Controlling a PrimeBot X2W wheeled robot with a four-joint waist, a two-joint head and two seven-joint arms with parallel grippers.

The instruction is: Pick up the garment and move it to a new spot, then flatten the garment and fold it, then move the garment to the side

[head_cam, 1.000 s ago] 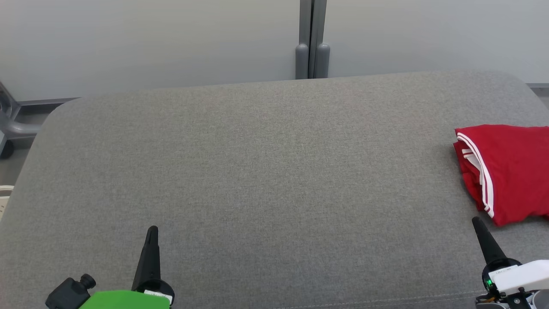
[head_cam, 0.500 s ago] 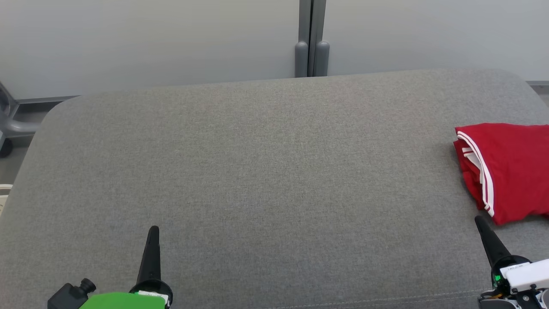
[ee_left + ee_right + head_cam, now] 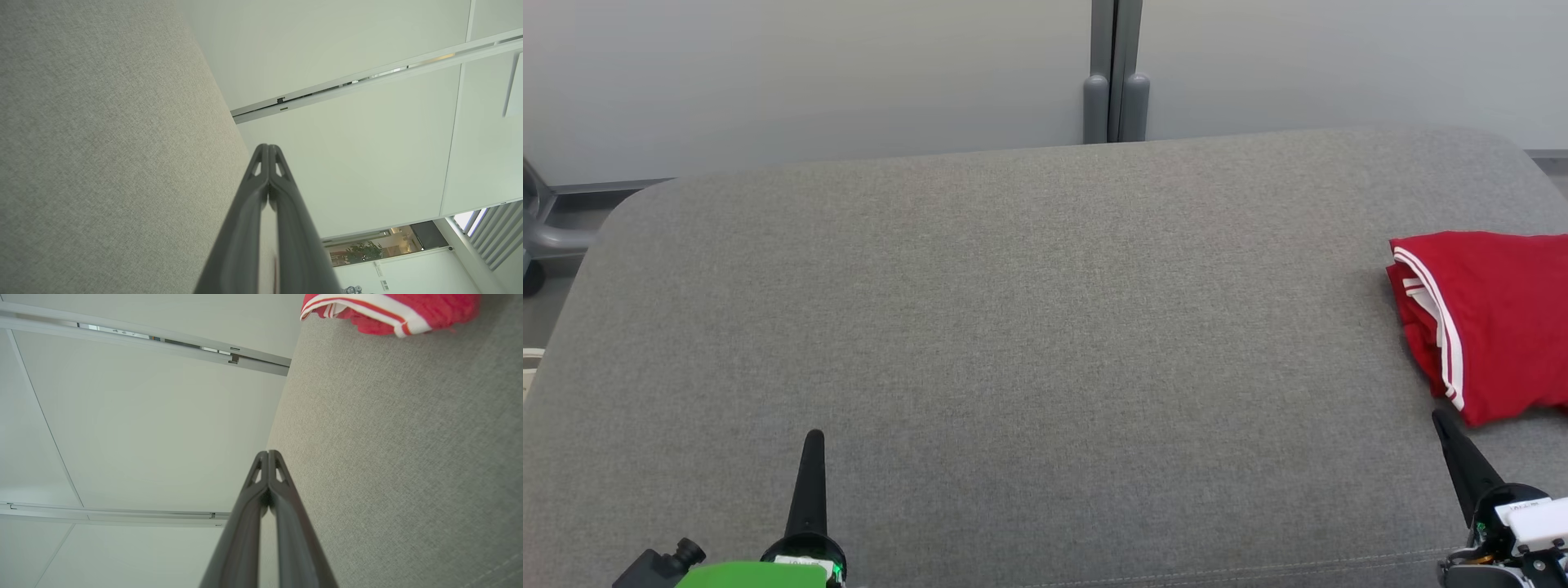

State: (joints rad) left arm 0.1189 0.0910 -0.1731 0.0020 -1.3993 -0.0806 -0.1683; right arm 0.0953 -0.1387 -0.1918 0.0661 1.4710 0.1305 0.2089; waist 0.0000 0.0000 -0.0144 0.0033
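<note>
Two claws, both shut, empty. Left claw [image 3: 813,441] sits near-left. Right claw [image 3: 1444,425] sits near-right, its tip just short of the garment's near corner. One garment [image 3: 1494,318]: red, folded, at the right of the grey fabric desk [image 3: 1045,327], cropped by the frame. Its white-striped edge faces left and runs near-far. Can't tell the long axis.

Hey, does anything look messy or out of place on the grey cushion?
Nothing stands out. The folded red garment with white stripes lies flat at the right side of the grey fabric cushion, partly cut off by the head view. The left gripper and right gripper are shut, empty, clear of it.
</note>
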